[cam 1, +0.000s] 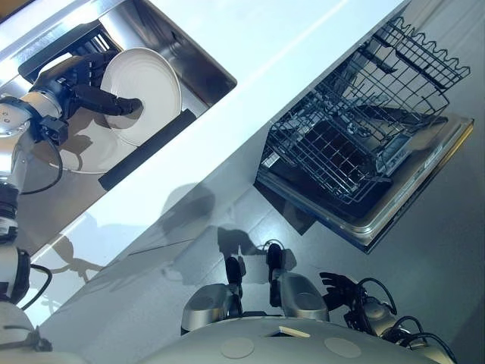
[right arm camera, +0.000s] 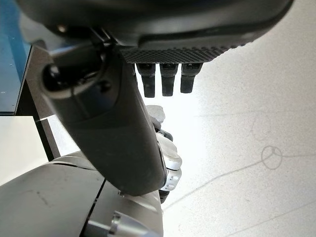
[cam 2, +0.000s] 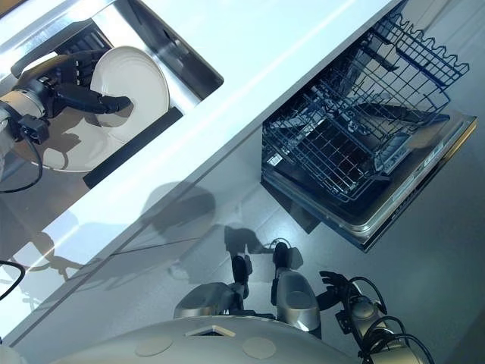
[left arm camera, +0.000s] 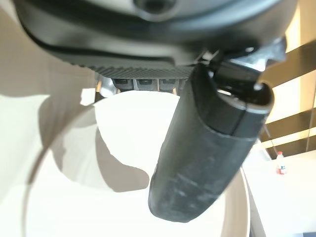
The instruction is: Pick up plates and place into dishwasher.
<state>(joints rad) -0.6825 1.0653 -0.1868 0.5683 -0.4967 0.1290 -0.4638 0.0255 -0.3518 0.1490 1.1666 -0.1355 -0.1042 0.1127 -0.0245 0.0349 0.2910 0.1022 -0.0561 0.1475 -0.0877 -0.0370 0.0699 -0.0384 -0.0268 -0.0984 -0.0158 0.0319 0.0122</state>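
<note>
Nearest the robot, low by its body, the right hand (cam 1: 342, 292) hangs idle over the grey floor (cam 1: 447, 250), its fingers relaxed and holding nothing; in its own wrist view the fingertips (right arm camera: 168, 79) point down at bare floor. Beyond it, the open dishwasher (cam 1: 394, 201) has its door dropped flat and a wire rack (cam 1: 356, 136) drawn out over it, with upright tines that look ready to take a plate on edge. Past the white countertop (cam 1: 250, 83), in the steel sink (cam 1: 189, 57), the left hand (cam 1: 79, 83) is still open around the white plate (cam 1: 148, 91): the thumb lies across the plate's face and the fingers are curled behind its near rim, with the plate tilted up from the sink floor. A second pale plate (cam 1: 83, 155) seems to lie flat beneath it. The plate is judged stiff, glazed and slippery, moderately heavy for a one-sided pinch and breakable if knocked against the sink wall or the rack wires; the rim, with thumb well inward as here, is the sensible hold. The left wrist view shows what the head views cannot: the thumb (left arm camera: 207, 153) held over the plate's (left arm camera: 98, 207) smooth inner face. The head views alone give the route to the rack.
</note>
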